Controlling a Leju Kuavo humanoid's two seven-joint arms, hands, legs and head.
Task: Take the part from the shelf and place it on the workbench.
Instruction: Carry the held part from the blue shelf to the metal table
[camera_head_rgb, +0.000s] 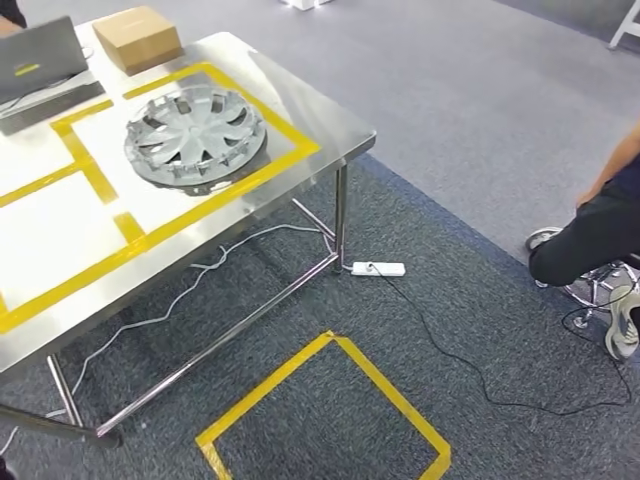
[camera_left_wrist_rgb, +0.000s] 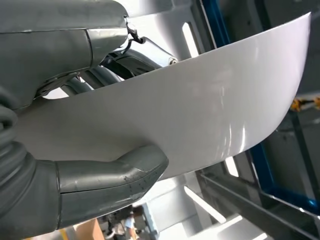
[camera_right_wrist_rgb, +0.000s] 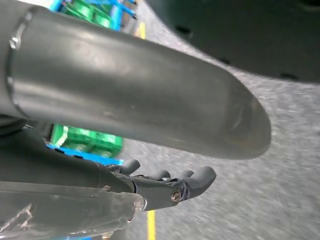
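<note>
A large white curved panel, the part, crosses the left wrist view. My left hand grips its edge, with the thick grey thumb pressed on the near face and the dark fingers behind it. In the right wrist view my right hand holds nothing, its dark fingers stretched out apart from the thumb over grey carpet. The workbench is a steel table marked with yellow tape, at the upper left of the head view.
A silver wheel cover lies in the bench's far taped field, with a cardboard box and a laptop behind it. A power strip and cables lie on the carpet. A yellow taped square marks the floor. A person sits at the right.
</note>
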